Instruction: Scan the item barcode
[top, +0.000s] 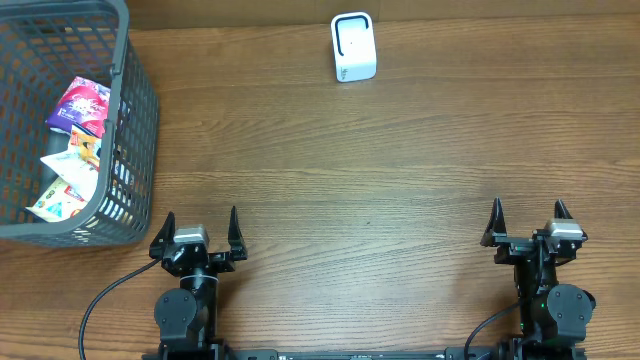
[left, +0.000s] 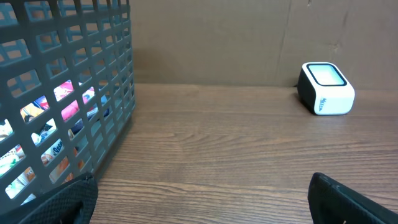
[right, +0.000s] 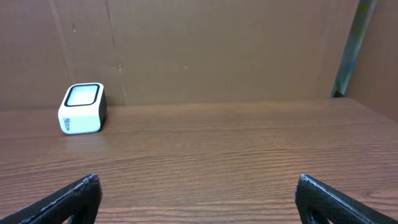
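Right now both arms sit at the near edge of the tabletop (top: 350, 170), and nothing is held: the left gripper (top: 201, 224) has its jaws spread wide and empty, and the right gripper (top: 528, 214) likewise. The items to scan lie in the basket (top: 140, 140) at the far left, a loose heap of packets (top: 82, 105) with a pink one near the top. The scanner (top: 353, 47) stands by the far edge near the middle, well apart from the basket, its window on the upper face. No barcode can be made out on any packet from these views. The step in hand, I judge, is lifting one packet out, and the left gripper is the nearer, just beside the basket's near corner. To do it well it should rise over the rim, come down from above rather than against the mesh wall, and pinch a single packet by an edge so the flat faces are left uncovered. A soft packet will likely sag, so a grip near a sealed edge should hold firmer. The barcode face then needs turning toward the scanner's window.
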